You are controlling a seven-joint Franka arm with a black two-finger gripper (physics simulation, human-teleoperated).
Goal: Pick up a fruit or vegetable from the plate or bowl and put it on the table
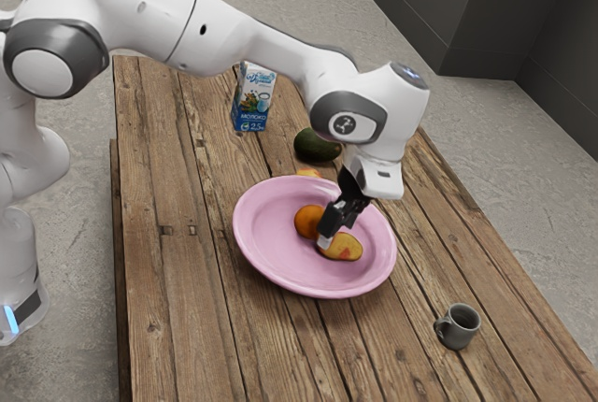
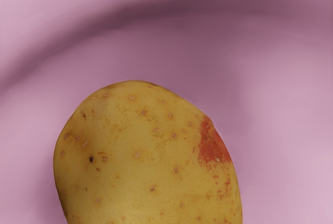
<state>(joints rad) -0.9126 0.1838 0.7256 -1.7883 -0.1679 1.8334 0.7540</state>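
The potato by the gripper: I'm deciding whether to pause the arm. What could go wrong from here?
The potato is rounded, so it might roll or slip from the gripper. The orange fruit sits close by and could get nudged. A low carry might catch the raised rim of the pink plate.

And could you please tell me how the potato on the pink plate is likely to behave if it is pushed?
The potato is probably stiff, as its skin looks taut and unwrinkled. Its rounded, oblong shape suggests it could roll or rock when nudged, though the raised rim of the plate would likely check it.
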